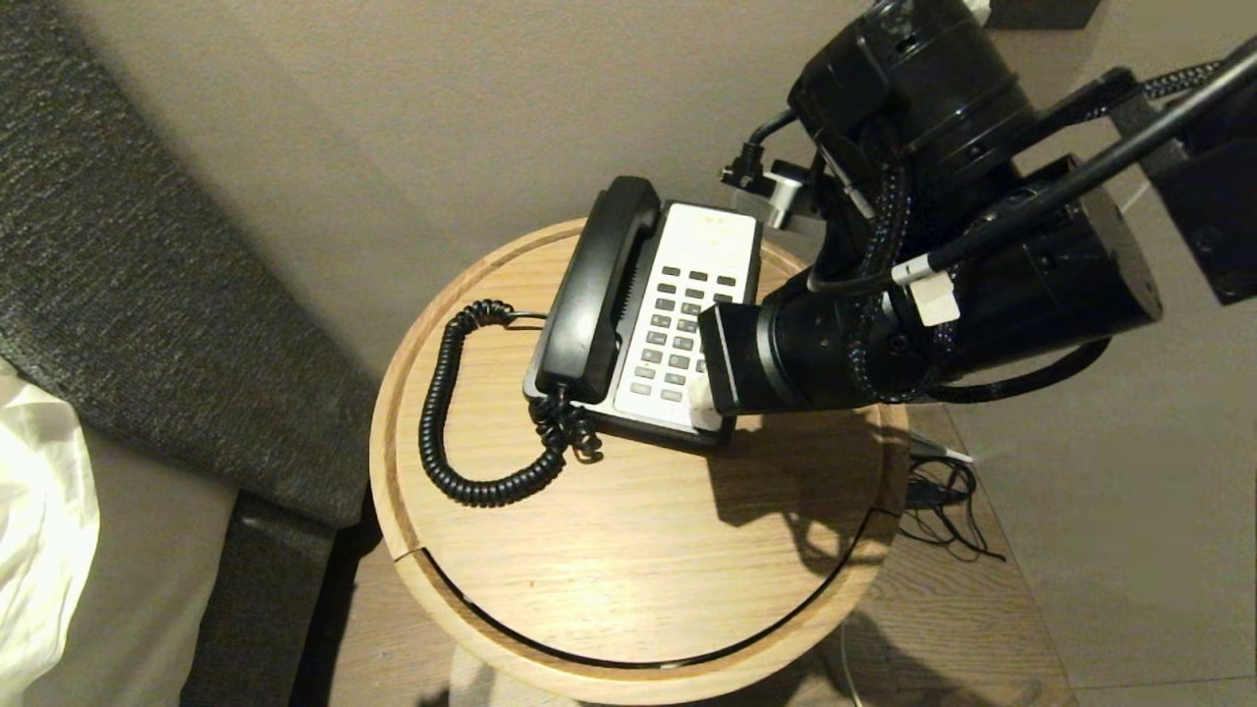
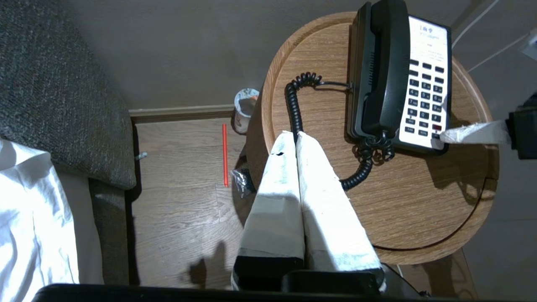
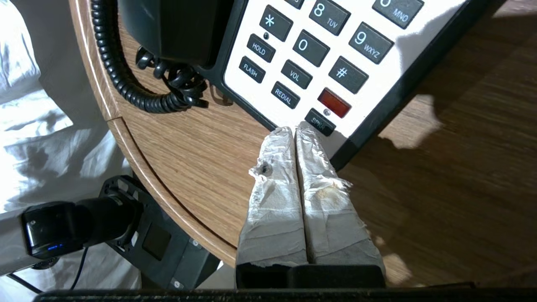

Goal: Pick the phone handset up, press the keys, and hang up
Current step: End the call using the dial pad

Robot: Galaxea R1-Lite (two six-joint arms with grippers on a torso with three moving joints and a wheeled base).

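The round wooden desk (image 1: 628,550) is the biggest thing in front of me, with a grey padded headboard (image 1: 147,295) and white bedding (image 1: 39,511) off to my left. On the desk sits the phone base (image 1: 687,295), black around the edge and white on top. The phone handset (image 1: 597,285) lies in its cradle on the left side of the base. Its long side runs from the near end up to the far end by the wall, tipped a little to the right. Its coiled cord (image 1: 447,412) loops out over the desk to the left. The keys (image 1: 683,329) sit in rows of three on the white part, right of the handset. My head view shows my big right arm (image 1: 933,295) across the phone, hiding the spot it works at. My right wrist view shows that spot close up: my right fingers (image 3: 295,134) are pressed shut together, with nothing between them, and their tips touch the bottom key, just below the red button (image 3: 334,102). Only my left wrist view shows my left fingers (image 2: 292,140), shut together and empty, up over the desk's left edge near the cord. It also shows a red stick (image 2: 225,154) and a small cup (image 2: 244,109) down on the floor.
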